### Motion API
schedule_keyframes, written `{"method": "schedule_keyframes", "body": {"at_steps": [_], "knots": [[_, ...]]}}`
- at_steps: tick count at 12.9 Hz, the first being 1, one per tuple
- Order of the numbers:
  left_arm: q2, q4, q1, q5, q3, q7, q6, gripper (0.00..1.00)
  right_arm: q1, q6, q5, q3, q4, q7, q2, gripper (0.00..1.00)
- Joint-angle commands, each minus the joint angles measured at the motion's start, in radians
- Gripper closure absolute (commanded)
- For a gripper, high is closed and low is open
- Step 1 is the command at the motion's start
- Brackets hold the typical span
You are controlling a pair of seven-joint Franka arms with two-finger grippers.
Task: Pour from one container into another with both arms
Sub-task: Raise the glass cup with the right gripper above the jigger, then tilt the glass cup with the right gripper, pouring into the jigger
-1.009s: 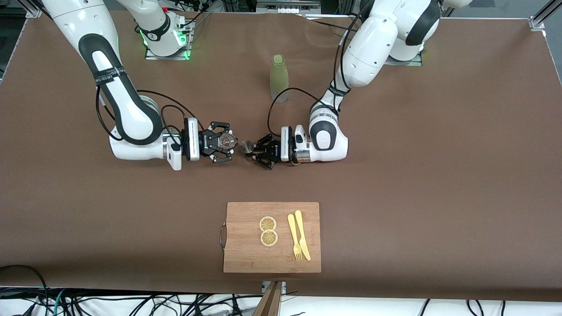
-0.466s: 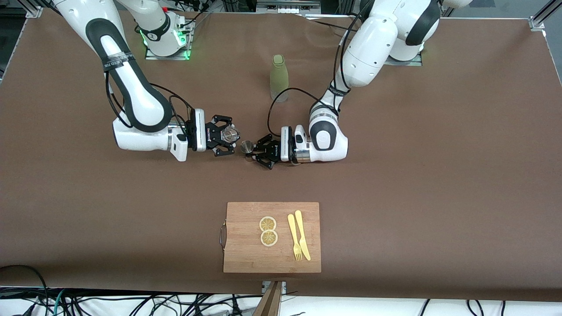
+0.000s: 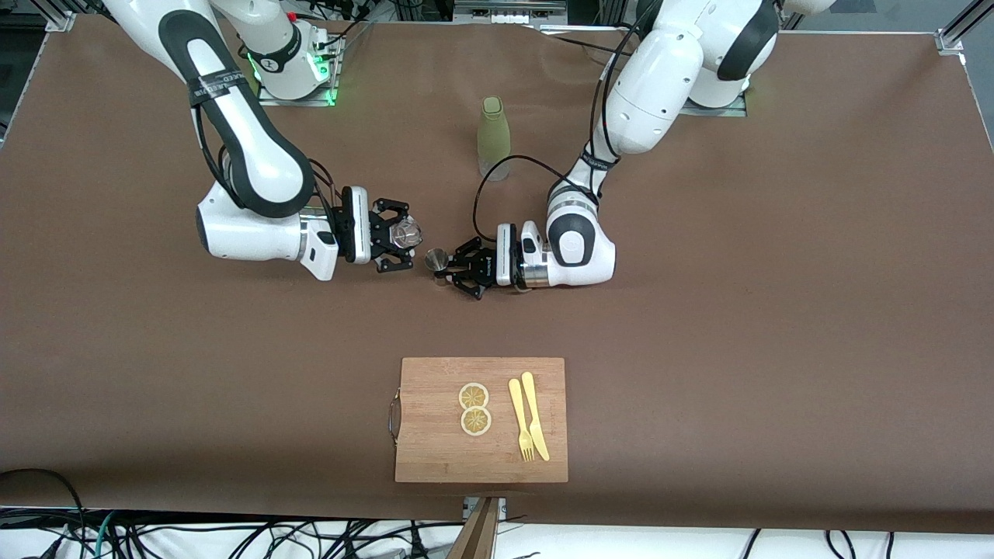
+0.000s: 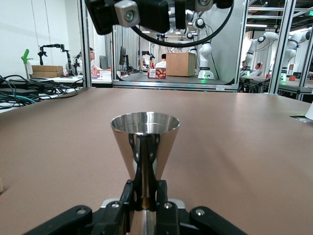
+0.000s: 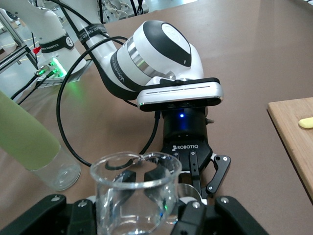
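A brown mat covers the table [image 3: 776, 326], with the two arm bases standing along its edge farthest from the front camera and a lab of frames and benches visible in the left wrist view. The right gripper [image 3: 397, 234] hangs over the middle of the mat, its fingers pinched on the tiny clear glass cup [image 3: 404, 232]; in the right wrist view the cup [image 5: 135, 191] fills the foreground between the black fingers [image 5: 195, 215], its round rim up and slightly tipped. The left gripper [image 3: 454, 270] faces it from the left arm's side, its fingers pressed on the narrow waist of the silvery jigger [image 3: 436, 260]; the left wrist view shows the jigger [image 4: 145, 142] upright, its upper cone open toward the top, the fingers [image 4: 132, 196] closed around the lower part. Cup and jigger are close to each other but apart, the cup a little toward the right arm's end. An olive-green bottle [image 3: 493, 138] stands farther from the front camera than both grippers, between the two bases. Nearer to the front camera lies a wooden cutting board [image 3: 435, 450] carrying two lemon slices [image 3: 474, 408] and, beside them, a yellow fork [image 3: 519, 419] and a yellow knife [image 3: 535, 414] lying side by side.
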Motion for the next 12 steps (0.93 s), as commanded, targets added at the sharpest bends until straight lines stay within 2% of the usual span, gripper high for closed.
{"method": "schedule_keyframes", "body": {"at_steps": [1, 6, 9, 12], "knots": [[0.02, 0.026, -0.015, -0.045, 0.009, 0.008, 0.008, 1.0, 0.027, 0.059, -0.041, 0.003, -0.027, 0.07, -0.031, 0.86], [0.02, 0.026, -0.015, -0.046, 0.009, 0.009, 0.008, 1.0, 0.048, 0.093, -0.152, 0.003, -0.027, 0.182, -0.031, 0.86], [0.02, 0.026, -0.015, -0.045, 0.009, 0.009, 0.008, 1.0, 0.073, 0.127, -0.161, 0.003, -0.021, 0.215, -0.03, 0.86], [0.024, 0.026, -0.015, -0.045, 0.01, 0.011, 0.01, 1.0, 0.075, 0.129, -0.239, 0.003, -0.005, 0.293, -0.024, 0.86]]}}
